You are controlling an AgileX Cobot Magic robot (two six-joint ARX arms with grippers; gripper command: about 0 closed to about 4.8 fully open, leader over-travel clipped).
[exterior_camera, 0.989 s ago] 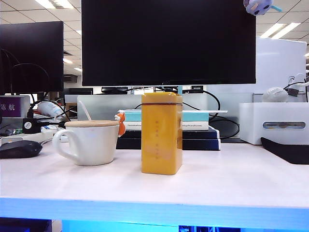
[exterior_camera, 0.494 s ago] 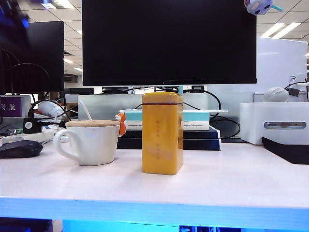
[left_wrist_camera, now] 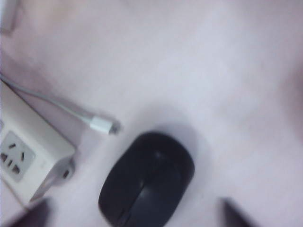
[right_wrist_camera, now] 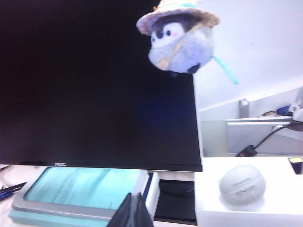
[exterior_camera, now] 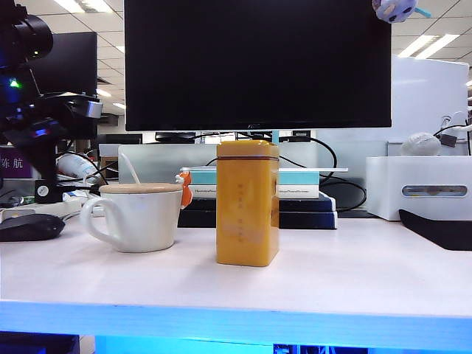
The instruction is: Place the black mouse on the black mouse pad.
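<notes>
The black mouse (exterior_camera: 29, 226) lies at the left end of the desk. My left arm (exterior_camera: 37, 110) hangs above it. In the left wrist view the black mouse (left_wrist_camera: 147, 182) sits on the white desktop. My left gripper (left_wrist_camera: 135, 215) stands open over it, one dark fingertip (left_wrist_camera: 33, 213) on each side, clear of the mouse. The black mouse pad (exterior_camera: 442, 230) lies at the far right edge of the desk. My right gripper (right_wrist_camera: 132, 210) is shut on nothing, raised in front of the monitor and out of the exterior view.
A white mug (exterior_camera: 140, 217) and a tall yellow box (exterior_camera: 248, 203) stand mid-desk between mouse and pad. A power strip (left_wrist_camera: 23, 161) and a cable plug (left_wrist_camera: 102, 125) lie beside the mouse. Behind are stacked books (exterior_camera: 258, 199) and a white box (exterior_camera: 417, 188) bearing a pale ball (exterior_camera: 420, 144).
My left arm has come into the exterior view at the upper left and moved down over the black mouse. Objects on the desk have not moved.
</notes>
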